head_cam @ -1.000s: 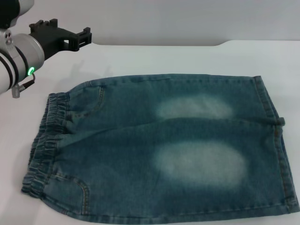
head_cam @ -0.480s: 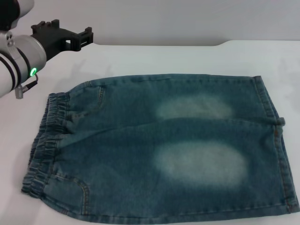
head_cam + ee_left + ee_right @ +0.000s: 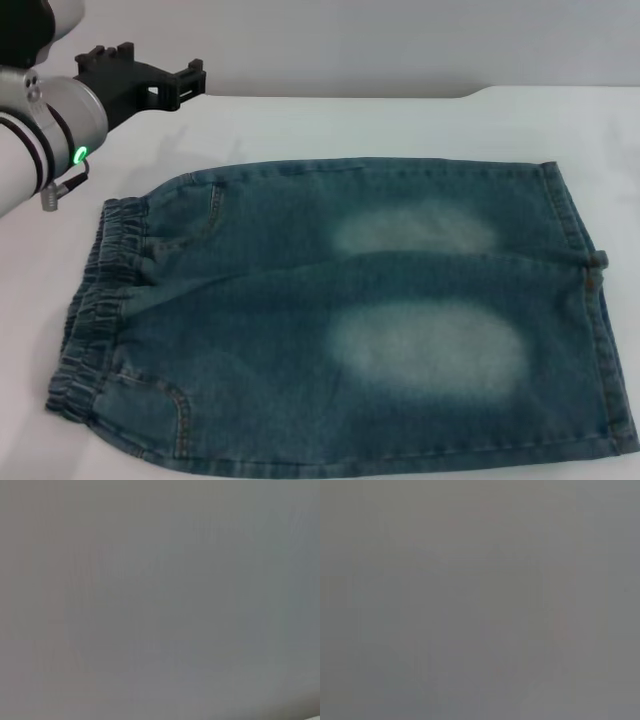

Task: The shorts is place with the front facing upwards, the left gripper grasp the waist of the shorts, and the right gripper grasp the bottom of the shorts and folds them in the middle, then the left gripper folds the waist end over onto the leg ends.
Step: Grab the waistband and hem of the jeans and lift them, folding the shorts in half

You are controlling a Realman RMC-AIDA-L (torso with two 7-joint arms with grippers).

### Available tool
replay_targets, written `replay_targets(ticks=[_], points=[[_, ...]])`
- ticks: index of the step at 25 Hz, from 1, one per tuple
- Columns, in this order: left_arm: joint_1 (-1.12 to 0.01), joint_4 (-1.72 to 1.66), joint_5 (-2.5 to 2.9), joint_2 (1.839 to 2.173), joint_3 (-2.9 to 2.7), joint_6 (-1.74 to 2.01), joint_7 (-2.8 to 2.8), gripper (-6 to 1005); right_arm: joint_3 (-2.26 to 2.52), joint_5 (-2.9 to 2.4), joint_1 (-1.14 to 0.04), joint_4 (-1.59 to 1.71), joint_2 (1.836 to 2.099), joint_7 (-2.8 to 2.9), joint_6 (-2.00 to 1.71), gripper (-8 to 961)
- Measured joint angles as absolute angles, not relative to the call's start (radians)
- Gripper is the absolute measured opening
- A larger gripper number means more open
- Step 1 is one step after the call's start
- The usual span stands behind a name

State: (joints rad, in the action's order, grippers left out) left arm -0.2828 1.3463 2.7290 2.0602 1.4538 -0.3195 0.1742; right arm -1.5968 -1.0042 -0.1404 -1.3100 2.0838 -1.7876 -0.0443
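Blue denim shorts point(image 3: 300, 300) lie flat and face up on the white table point(image 3: 350, 125) in the head view. The ruffled elastic waist point(image 3: 95, 300) is at the left. The bottom of the shorts, the two stitched leg ends point(image 3: 590, 310), is at the right. My left gripper point(image 3: 192, 82) hovers open above the table's far left, beyond the waist and apart from the cloth, with nothing in it. Behind it is its silver-white arm with the green light point(image 3: 78, 154). The right gripper is out of view. Both wrist views show only flat grey.
A pale grey wall point(image 3: 400, 40) rises behind the table's far edge. Bare white tabletop lies beyond the shorts and at the right. The shorts reach almost to the near edge of the head view.
My left arm and gripper have shifted slightly to the right. The shorts have not moved.
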Motion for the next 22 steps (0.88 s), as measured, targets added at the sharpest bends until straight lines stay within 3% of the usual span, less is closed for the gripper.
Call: replay_targets(ticks=[5, 12, 22], points=[[-0.282, 1.343, 2.729, 2.060, 1.446, -0.316, 0.179, 847, -1.635, -0.848, -0.178, -1.231, 2.071, -1.790, -0.084, 495], [-0.289, 1.338, 2.729, 2.060, 1.434, -0.314, 0.183, 847, -1.621, -0.916, -0.188, -1.207, 2.087, -2.012, 0.016, 494], [-0.283, 1.332, 2.728, 2.060, 1.419, -0.309, 0.175, 847, -1.581, -0.050, -0.146, -1.038, 2.082, -2.877, 0.724, 492]])
